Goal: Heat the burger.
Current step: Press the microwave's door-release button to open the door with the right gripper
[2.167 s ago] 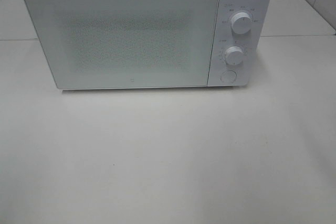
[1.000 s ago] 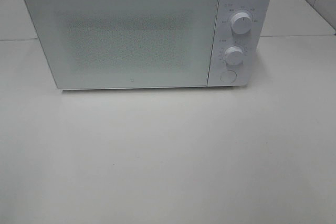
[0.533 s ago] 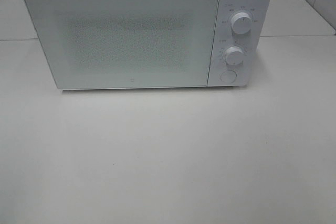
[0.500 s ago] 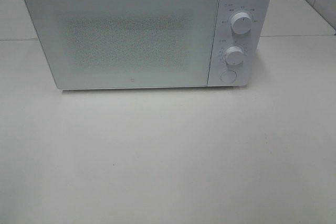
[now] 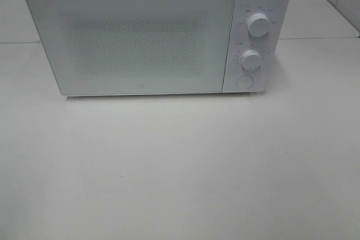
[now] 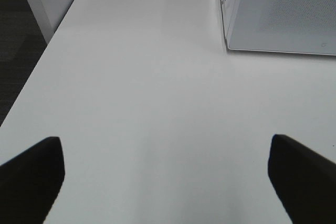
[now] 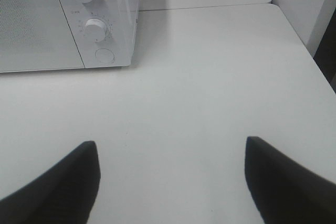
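Note:
The burger is out of view in every frame. A white microwave (image 5: pixel 146 32) stands at the back of the white table (image 5: pixel 180 167) with its door shut; the speckled door window shows nothing inside. It also appears in the left wrist view as a corner (image 6: pixel 283 14) and in the right wrist view with its control panel (image 7: pixel 94 24). My left gripper (image 6: pixel 165 179) is open over bare table, its dark fingertips (image 6: pixel 31 174) far apart. My right gripper (image 7: pixel 170 179) is open too, fingertips (image 7: pixel 68 177) wide, nothing between them. Neither arm shows in the exterior view.
Two white knobs (image 5: pixel 259 24) (image 5: pixel 251 58) and a round button (image 5: pixel 244 81) sit on the microwave's right panel. The table's left edge (image 6: pixel 31 82) drops to dark floor. The right edge (image 7: pixel 304 40) lies near a white wall.

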Action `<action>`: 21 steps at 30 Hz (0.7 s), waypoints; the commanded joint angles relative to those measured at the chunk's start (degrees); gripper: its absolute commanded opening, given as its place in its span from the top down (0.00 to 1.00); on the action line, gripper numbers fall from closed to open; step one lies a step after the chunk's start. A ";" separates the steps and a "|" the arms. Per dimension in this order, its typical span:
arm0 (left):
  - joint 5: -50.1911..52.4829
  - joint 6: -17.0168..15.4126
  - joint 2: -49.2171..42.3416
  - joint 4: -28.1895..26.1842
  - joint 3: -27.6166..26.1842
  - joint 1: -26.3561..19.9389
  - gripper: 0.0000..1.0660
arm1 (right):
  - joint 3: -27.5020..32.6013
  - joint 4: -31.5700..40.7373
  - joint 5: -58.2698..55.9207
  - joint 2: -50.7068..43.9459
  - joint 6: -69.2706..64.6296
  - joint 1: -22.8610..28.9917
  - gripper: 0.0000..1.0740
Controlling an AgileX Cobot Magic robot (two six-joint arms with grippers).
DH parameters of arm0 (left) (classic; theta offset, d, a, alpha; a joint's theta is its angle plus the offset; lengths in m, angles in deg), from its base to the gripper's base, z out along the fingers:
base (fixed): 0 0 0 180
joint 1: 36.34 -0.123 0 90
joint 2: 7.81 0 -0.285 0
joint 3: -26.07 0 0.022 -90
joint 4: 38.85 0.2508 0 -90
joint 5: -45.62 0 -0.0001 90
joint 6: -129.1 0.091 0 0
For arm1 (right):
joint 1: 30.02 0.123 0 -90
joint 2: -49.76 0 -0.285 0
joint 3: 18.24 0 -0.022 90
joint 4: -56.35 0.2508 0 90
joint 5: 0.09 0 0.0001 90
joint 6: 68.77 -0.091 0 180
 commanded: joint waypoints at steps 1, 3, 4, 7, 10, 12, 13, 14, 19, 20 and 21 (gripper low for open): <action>0.92 -0.23 -0.69 0.00 0.17 -0.17 0.08 | 0.11 0.23 0.06 -1.72 -0.06 -0.17 0.29; 0.92 -0.23 -0.69 0.00 0.17 -0.17 0.08 | 0.11 0.23 0.06 -1.72 -0.06 -0.17 0.29; 0.92 -0.23 -0.69 0.00 0.17 -0.17 0.08 | 0.11 0.23 0.06 -1.72 -0.06 -0.17 0.29; 0.92 -0.23 -0.69 0.00 0.17 -0.17 0.08 | 0.11 0.23 0.06 -1.72 -0.06 -0.17 0.29; 0.92 -0.23 -0.69 0.00 0.17 -0.17 0.08 | 0.11 0.23 0.06 -1.72 -0.06 -0.17 0.29; 0.92 -0.23 -0.69 0.00 0.17 -0.17 0.08 | 0.11 0.23 0.06 -1.72 -0.06 -0.17 0.29; 0.92 -0.23 -0.69 0.00 0.17 -0.17 0.08 | 0.11 0.23 0.06 -1.72 -0.06 -0.17 0.29; 0.92 -0.23 -0.69 0.00 0.17 -0.17 0.08 | 0.11 0.23 0.06 -1.72 -0.06 -0.17 0.29; 0.92 -0.23 -0.69 0.00 0.17 -0.17 0.08 | 0.11 0.23 0.06 -1.72 -0.06 -0.17 0.29; 0.92 -0.23 -0.69 0.00 0.17 -0.17 0.08 | 0.11 0.23 0.06 -1.72 -0.06 -0.17 0.29; 0.92 -0.23 -0.69 0.00 0.17 -0.17 0.08 | 0.11 0.23 0.06 -1.72 -0.06 -0.17 0.29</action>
